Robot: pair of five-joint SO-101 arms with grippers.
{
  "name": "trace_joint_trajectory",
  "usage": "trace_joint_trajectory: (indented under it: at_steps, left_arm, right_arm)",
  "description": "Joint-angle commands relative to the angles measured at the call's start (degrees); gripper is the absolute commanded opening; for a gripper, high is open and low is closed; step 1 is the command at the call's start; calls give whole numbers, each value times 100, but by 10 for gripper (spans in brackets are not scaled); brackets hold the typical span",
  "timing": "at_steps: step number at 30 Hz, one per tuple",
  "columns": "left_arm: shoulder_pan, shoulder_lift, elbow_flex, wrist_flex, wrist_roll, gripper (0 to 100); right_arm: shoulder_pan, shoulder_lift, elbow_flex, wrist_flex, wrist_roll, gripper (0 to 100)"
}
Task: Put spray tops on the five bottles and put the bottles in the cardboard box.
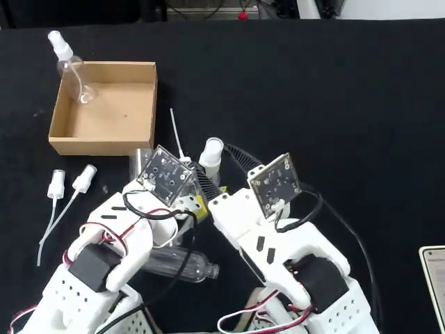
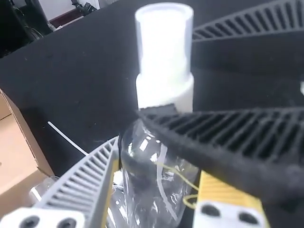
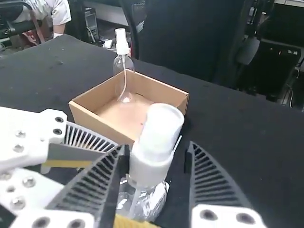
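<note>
okay, the bottle (image 2: 152, 190) in play stands upright right between the left gripper (image 2: 129, 128) fingers, which pinch it at the shoulder, one ribbed finger on each side of the clear body. its spray top (image 3: 156, 137) is on the neck and sticks up above those fingers. the right gripper (image 3: 156, 151) comes in at collar height, fingers spread a touch wider than the white collar: one finger looks to be touching it, the other sits just beside it with a sliver of dark gap. by my read this is the seating step, with one arm steadying the glassy body while the other works the top.

progress check: one finished bottle (image 1: 73, 73), top on, leans in the far corner of the cardboard box (image 1: 103, 144), well beyond both sets of fingers. this one is capped or nearly so, but not boxed yet. a bare bottle (image 1: 184, 264) lies on its side back beside the left arm, behind the fingers, and a second clear bottle (image 1: 141, 161) sits just beside the left gripper on the box side. two loose spray tops (image 1: 55, 184) wait out past the left fingers, near the box's front wall. so most of the job is left: capping, then boxing.
</note>
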Motion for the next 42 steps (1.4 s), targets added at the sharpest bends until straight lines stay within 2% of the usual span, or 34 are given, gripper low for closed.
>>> trace_joint_trajectory:
  at_steps: [1,7,15,19,21,24,32,42]
  left_arm:
    - [-22,-9,-92,-141,44,205]
    - [-22,-9,-92,-141,44,205]
    - [-22,-9,-92,-141,44,205]
    - [-22,-9,-92,-141,44,205]
    - [-22,-9,-92,-141,44,205]
    - [-22,-9,-84,-141,44,205]
    - [-22,-18,-101,-114,44,205]
    - [-22,-18,-110,-141,44,205]
  right_arm:
    - [-70,13,-541,167,44,174]
    - [-70,13,-1077,554,44,174]
    - [-35,13,-1481,519,44,165]
    - [308,110,-1991,404,53,5]
    - [536,242,-2035,202,53,35]
    - [747,629,-2053,-88,53,12]
    - [765,1552,-2009,-167,53,11]
    - [695,998,-1956,615,44,11]
